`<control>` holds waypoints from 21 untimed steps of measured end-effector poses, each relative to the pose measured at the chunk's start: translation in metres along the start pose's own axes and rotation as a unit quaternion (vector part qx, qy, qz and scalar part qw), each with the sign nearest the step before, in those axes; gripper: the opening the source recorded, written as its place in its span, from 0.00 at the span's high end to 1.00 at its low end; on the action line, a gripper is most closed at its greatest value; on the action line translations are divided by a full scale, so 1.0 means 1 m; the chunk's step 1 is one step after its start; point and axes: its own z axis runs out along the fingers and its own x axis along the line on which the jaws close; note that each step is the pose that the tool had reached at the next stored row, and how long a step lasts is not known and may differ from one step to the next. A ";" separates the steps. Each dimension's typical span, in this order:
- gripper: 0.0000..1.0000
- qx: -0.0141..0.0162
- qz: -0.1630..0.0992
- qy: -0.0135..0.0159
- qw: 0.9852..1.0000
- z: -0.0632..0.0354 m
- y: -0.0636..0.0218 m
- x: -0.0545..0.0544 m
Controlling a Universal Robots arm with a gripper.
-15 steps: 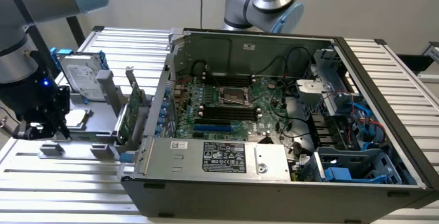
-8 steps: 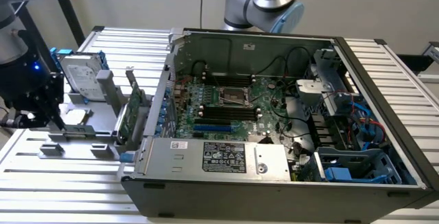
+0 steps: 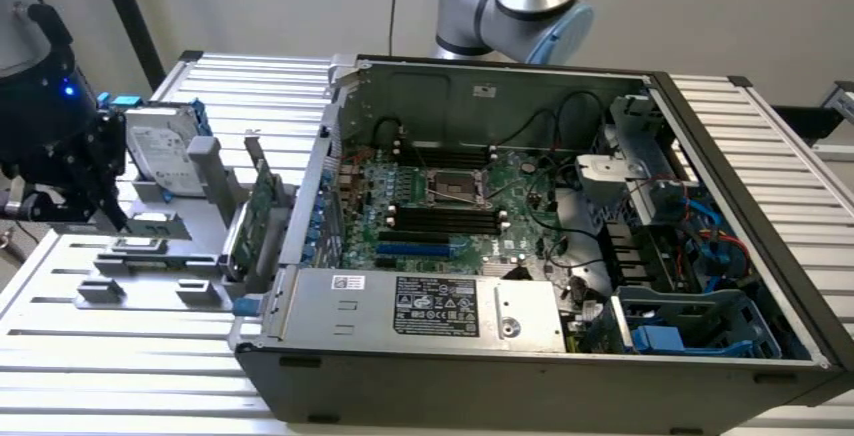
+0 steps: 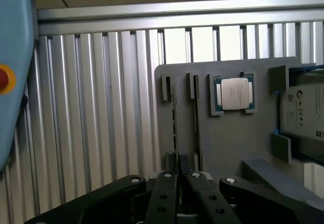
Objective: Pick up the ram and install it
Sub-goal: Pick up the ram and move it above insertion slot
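Grey tray (image 4: 228, 143), one ram (image 4: 174, 127) (edge-on) pinched between closed jaws, one processor (image 4: 234, 93) nearby

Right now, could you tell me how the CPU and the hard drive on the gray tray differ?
The CPU is small and square; the hard drive is larger. The CPU has a bare silver lid; the drive bears a white printed label. Both sit in holders on the gray tray.

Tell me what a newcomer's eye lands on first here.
The open computer case sits in the exterior view's middle, its green motherboard bared. On the grey parts tray beside it, at that view's left, a silver processor chip lies flat, and the tool is shut on the thin ram standing edge-on.
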 end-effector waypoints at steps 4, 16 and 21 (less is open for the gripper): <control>0.87 -0.002 -0.001 -0.002 1.000 -0.0188 -0.0167 -0.001; 0.87 -0.006 -0.005 -0.010 1.000 -0.0755 -0.0678 -0.004; 0.87 -0.007 -0.008 -0.014 1.000 -0.0988 -0.0880 -0.006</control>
